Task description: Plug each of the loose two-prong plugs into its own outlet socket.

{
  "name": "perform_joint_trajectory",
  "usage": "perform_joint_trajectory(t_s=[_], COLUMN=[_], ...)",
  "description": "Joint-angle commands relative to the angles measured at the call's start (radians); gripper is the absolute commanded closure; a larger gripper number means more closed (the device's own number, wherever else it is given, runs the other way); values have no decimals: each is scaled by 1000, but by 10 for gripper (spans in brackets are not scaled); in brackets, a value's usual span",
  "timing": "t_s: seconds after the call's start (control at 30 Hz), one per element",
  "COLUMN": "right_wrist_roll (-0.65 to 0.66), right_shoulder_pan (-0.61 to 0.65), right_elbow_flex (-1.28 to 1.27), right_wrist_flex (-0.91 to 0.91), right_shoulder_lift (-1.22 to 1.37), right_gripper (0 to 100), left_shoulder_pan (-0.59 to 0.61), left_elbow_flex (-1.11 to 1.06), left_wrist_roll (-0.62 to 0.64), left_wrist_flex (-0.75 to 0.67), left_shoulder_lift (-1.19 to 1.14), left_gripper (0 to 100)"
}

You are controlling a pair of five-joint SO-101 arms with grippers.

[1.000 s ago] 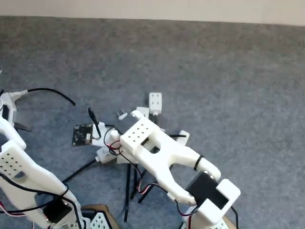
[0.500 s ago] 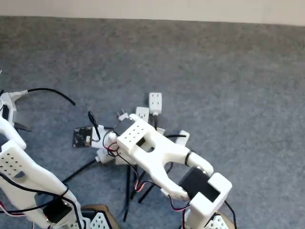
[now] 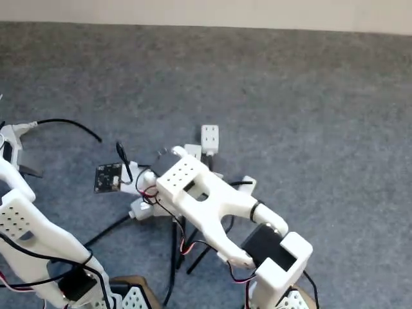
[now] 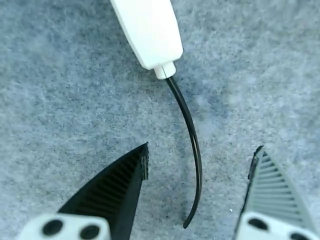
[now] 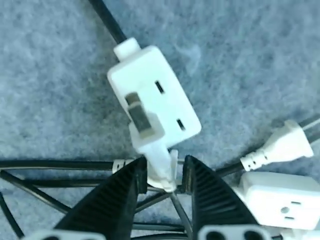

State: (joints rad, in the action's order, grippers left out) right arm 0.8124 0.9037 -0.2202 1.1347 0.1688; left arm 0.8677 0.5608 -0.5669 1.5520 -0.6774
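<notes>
My right gripper (image 5: 165, 167) — clamped on a white two-prong plug (image 5: 152, 147), prongs lying over the face of a white outlet socket (image 5: 150, 70) on the grey bench (image 5: 260, 60). Second plug (image 5: 280, 144) lies loose nearby. My left gripper (image 4: 201, 152) — jaws wide, above a black cord (image 4: 186, 112).

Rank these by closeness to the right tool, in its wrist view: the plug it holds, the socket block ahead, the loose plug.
1. Held plug: clamped in the right tool.
2. Socket block: right at its prongs.
3. Loose plug: farther aside on the carpet.
</notes>
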Motion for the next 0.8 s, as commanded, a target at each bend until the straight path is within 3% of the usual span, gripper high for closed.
perform_joint_trajectory(t_s=[0.0,0.2,0.33,0.57,0.77], right_wrist_roll=[-3,-3,-3,-3,-41], right_shoulder_pan=[-16,-18,-21,-39,-101], right_elbow_flex=[56,56,61,71,213], right_wrist_flex=[13,10,8,8,179], right_shoulder_lift=[-12,-7,-7,-13,-16], right_gripper=[879,888,998,994,994], left_shoulder_pan=[4,4,4,4,-7], left_elbow_flex=[30,30,30,30,36], left_wrist_roll=[-6,-6,-6,-6,-6], left_wrist_flex=[2,2,2,2,8], left_shoulder_lift=[7,7,7,7,16], left_gripper=[674,674,674,674,675])
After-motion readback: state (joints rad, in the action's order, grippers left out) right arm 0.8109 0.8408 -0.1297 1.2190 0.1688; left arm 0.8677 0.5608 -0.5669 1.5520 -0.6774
